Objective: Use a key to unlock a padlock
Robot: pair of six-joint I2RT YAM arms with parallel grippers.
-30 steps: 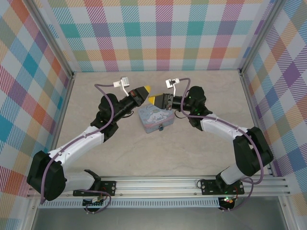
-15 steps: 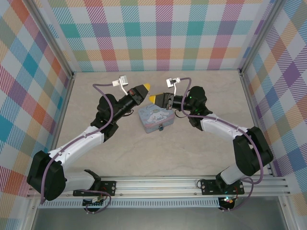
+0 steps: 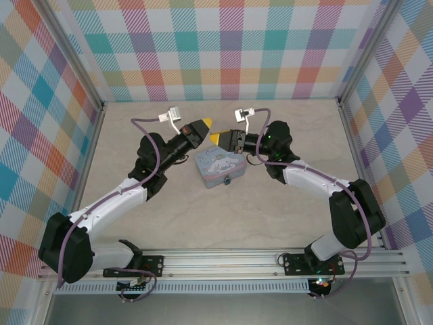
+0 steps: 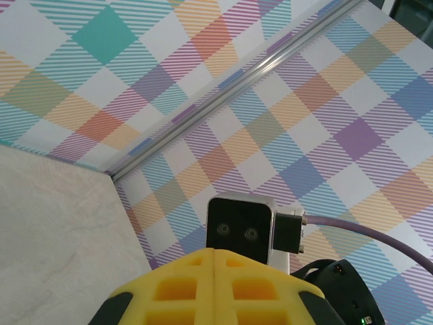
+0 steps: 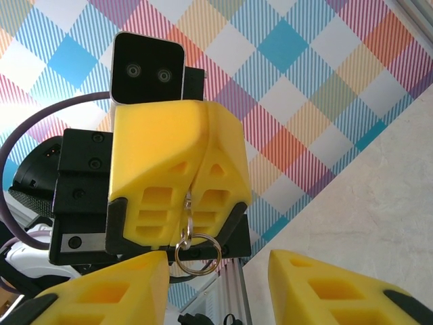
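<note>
Fingers of my left gripper [image 3: 203, 126] are pressed tight together, yellow pad against yellow pad. My right wrist camera looks straight at them and shows the key [image 5: 189, 203] nipped in the seam. Only a thin edge of metal shows there, with a small wire ring [image 5: 197, 252] hanging free below it. That gripper is raised off the table [image 3: 223, 223], over the far left side of the tin [image 3: 218, 166], and it points right.

The tin sits in the middle, between my two arms and on the near side of both fingertips. It is a light blue box with a cartoon print on its lid. The lid is down, so whatever is inside is hidden from me. On the tin's near wall, about midway along it, there is a small dark piece that I take for the padlock [image 3: 229, 181]. It is too small for me to tell whether its shackle is closed.

My right gripper [image 3: 218, 138] faces the left one from the other side, tips near each other and just above the tin's far edge. Its fingers [image 5: 101, 294] are spread, with a clear gap between them and nothing in it. In the right wrist view, the hanging ring sits just above that gap.
</note>
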